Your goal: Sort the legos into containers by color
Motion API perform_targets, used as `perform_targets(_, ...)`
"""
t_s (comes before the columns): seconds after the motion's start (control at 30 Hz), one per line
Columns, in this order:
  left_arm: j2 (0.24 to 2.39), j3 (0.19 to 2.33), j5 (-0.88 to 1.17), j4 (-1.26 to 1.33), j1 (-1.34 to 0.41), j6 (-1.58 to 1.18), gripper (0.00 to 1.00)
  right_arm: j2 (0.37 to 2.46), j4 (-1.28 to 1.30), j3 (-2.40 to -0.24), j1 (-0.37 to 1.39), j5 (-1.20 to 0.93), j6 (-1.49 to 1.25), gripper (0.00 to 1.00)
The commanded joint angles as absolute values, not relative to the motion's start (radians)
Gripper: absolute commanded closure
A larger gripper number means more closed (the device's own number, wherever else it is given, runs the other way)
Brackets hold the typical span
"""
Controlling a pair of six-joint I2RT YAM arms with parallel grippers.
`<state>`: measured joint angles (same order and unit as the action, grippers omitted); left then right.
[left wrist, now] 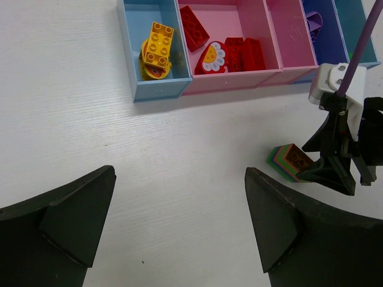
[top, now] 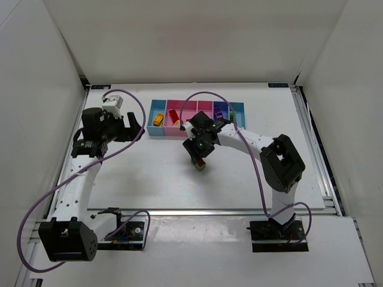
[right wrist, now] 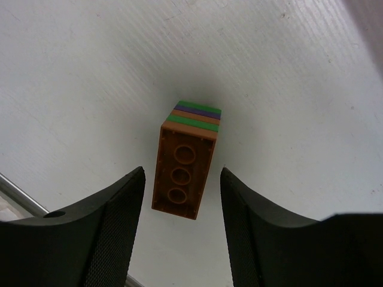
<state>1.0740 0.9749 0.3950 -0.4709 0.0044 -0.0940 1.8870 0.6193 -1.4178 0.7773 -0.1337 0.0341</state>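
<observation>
A stacked lego chunk (right wrist: 184,173), orange on top with green, purple and orange layers under it, sits on the white table. It also shows in the top view (top: 201,165) and the left wrist view (left wrist: 289,160). My right gripper (right wrist: 182,173) is open right over it, one finger on each side, with gaps to both. My left gripper (left wrist: 179,173) is open and empty over bare table, left of the containers (left wrist: 233,81). Yellow legos (left wrist: 157,45) lie in the left light blue bin. Red legos (left wrist: 242,52) lie in the wide pink bin. A purple lego (left wrist: 314,24) lies in the dark blue bin.
The bin row (top: 179,136) stands at the back middle of the table. A red heart-shaped piece with a white flower (left wrist: 210,58) lies among the red legos. Purple cables loop over both arms. White walls enclose the table.
</observation>
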Motion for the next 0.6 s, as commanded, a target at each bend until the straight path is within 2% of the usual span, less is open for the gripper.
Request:
perform_targets(0.0,1.066,0.971,0.388,-0.477,0.003,-0.089,0.01,1.904,0.603,-1.451,0.778,-0.140,0.043,0.43)
perform_targets(0.17,1.068,0.966,0.385,-0.477,0.003,-0.087,0.01,1.908,0.603,-1.447,0.778,-0.143,0.046,0.50)
perform_targets(0.3,1.068,0.965,0.385,-0.477,0.003,-0.087,0.01,1.908,0.600,-1.443,0.778,-0.143,0.051,0.61)
perform_targets(0.43,1.068,0.959,0.394,-0.477,0.002,-0.087,0.01,1.904,0.600,-1.450,0.781,-0.147,0.058,0.80)
perform_targets(0.57,1.045,0.920,0.486,-0.456,0.003,-0.089,0.01,1.859,0.618,-1.465,0.778,-0.187,0.069,0.90)
